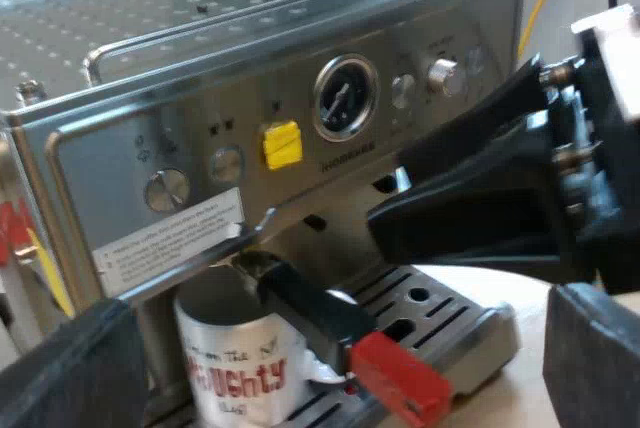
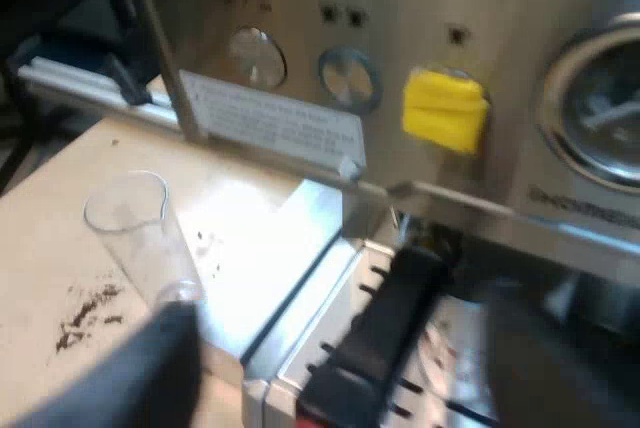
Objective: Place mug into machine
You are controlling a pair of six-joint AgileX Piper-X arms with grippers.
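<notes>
A white mug (image 1: pixel 235 368) with red lettering stands on the drip tray (image 1: pixel 440 313) of the espresso machine (image 1: pixel 200 78), right under the locked-in metal holder. The holder's dark handle (image 1: pixel 310 308) reaches out over the mug and ends in red (image 1: pixel 400 378). My left gripper (image 1: pixel 340 323) is open, its fingers wide apart before the mug and handle. My right gripper (image 1: pixel 385 198) hovers over the tray beside the mug, clear of it. In the right wrist view that gripper (image 2: pixel 360 328) is open around the handle (image 2: pixel 390 318), with the mug (image 2: pixel 445 338) behind it.
A measuring glass (image 2: pixel 140 228) stands empty on the pale table beside the machine, with spilled coffee grounds (image 2: pixel 90 308) near it. The front panel carries a yellow tape patch (image 1: pixel 282 145), knobs and a pressure gauge (image 1: pixel 345 98).
</notes>
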